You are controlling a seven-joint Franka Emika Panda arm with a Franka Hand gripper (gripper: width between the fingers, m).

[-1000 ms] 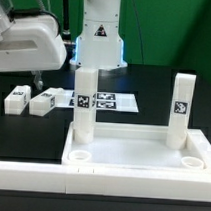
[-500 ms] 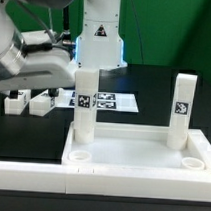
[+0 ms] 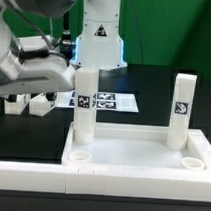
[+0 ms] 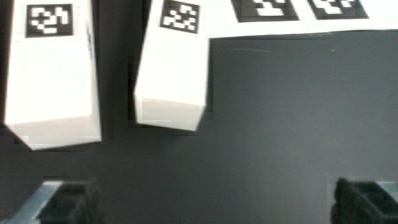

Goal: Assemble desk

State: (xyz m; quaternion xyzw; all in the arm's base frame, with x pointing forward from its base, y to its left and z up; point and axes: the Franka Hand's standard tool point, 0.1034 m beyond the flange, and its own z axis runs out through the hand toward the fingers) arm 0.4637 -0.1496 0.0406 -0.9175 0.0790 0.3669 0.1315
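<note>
The white desk slab lies at the front of the exterior view. Two legs stand upright in its far corners, one on the exterior view's left and one on its right. Its near round sockets are empty. Two loose legs lie on the black table, partly hidden by the arm in the exterior view. In the wrist view they lie side by side, one and the other, tags on their far ends. My gripper is open and empty above the table, just short of the legs' ends.
The marker board lies behind the slab and shows in the wrist view beside the loose legs. A long white border rail runs along the front. The robot base stands at the back.
The arm has swung down and toward the exterior view's right, over the two loose legs, now covering them more. The slab and standing legs have not moved.
</note>
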